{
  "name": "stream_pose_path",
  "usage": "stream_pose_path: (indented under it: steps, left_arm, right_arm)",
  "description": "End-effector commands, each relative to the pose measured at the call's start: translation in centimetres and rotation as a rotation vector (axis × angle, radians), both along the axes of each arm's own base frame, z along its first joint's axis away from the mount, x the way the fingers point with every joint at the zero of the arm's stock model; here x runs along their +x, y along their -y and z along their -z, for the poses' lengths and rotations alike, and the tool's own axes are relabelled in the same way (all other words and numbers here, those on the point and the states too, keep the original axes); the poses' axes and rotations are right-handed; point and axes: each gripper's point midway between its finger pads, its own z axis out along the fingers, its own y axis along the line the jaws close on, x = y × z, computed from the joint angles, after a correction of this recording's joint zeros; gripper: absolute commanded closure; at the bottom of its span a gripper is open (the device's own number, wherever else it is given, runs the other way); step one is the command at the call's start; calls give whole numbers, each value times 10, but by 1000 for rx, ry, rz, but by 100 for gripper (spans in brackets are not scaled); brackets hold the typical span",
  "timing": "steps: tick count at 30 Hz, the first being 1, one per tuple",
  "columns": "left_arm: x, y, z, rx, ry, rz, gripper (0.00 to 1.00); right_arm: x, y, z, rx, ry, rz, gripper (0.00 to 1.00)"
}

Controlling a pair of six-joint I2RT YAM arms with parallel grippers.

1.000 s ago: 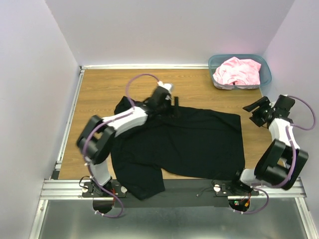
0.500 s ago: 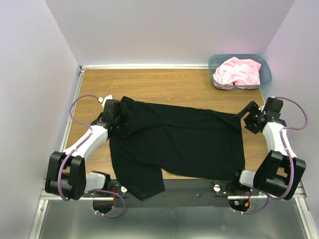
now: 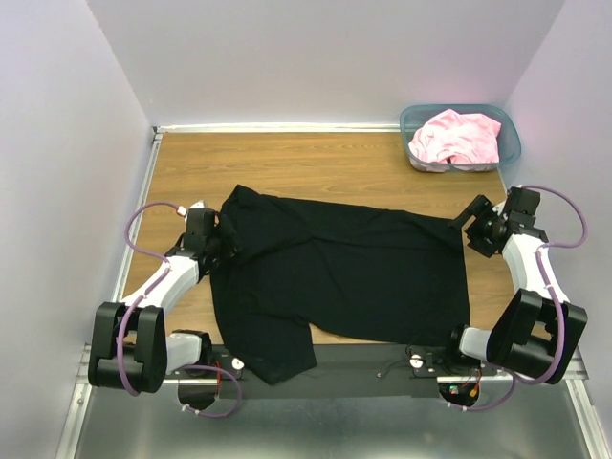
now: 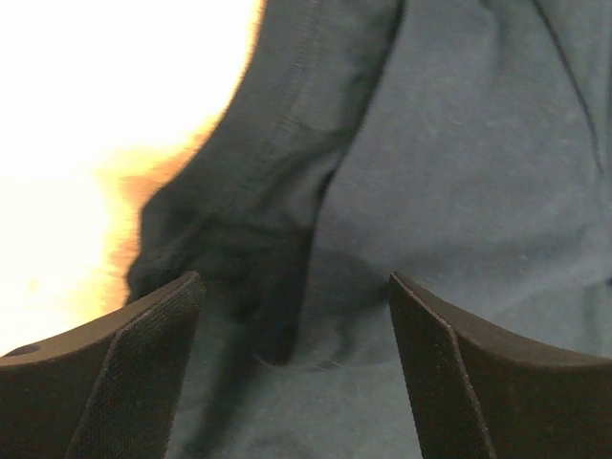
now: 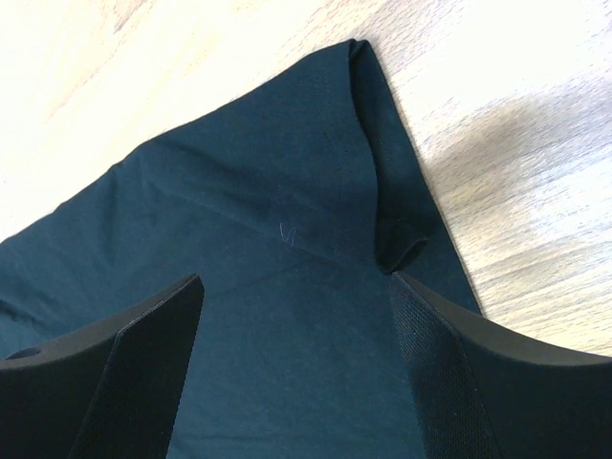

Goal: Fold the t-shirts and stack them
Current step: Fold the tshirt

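The left jaws stand apart with nothing between them, low over the black shirt (image 4: 459, 163); a sleeve (image 4: 287, 191) bunches just ahead of them, and the bare counter (image 4: 105, 115) glares beyond its edge. The right jaws are likewise apart and empty, hovering over the shirt's far right corner (image 5: 356, 53), where the hem runs down to a small fold (image 5: 402, 251) turned over on itself, with wood to the right of it. From above, the shirt lies spread across the counter with its long axis running left to right: sleeves and neck toward the left arm (image 3: 167, 277), hem toward the right arm (image 3: 531, 258). So the cloth lies inward from each pair of jaws, to the right of the left pair and to the left of the right pair, and each arm is nearer its own end. The near sleeve (image 3: 277, 359) hangs over the counter's near edge. The pink shirt (image 3: 457, 137) sits crumpled in the bin (image 3: 512, 148) at the far right corner, well apart from both arms. The far side looks already folded in over the body; the coming move likely calls for each pair to pinch the far edge at its own end and carry it toward the near edge together.
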Motion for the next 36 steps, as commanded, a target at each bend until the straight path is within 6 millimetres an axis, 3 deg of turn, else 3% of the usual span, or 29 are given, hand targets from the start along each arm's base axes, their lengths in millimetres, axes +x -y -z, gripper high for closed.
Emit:
stream_pose_path:
  steps: [1, 9, 21, 28, 36]
  left_arm:
    - [0, 13, -8, -55, 36, 68, 16]
    - [-6, 29, -12, -127, 37, 140, 24]
    - [-12, 29, -20, -121, 16, 144, 46]
    - [-16, 30, -21, -119, 4, 159, 49]
    - [-21, 29, -1, -119, -64, 147, 49]
  right_arm:
    - [-4, 0, 3, -16, -21, -13, 13]
    - [-4, -2, 5, -13, -26, -17, 13]
    - [-6, 1, 4, -32, -25, -8, 13]
    - [-8, 1, 6, -34, -30, -2, 13]
    - [-11, 0, 8, -30, -32, -2, 13]
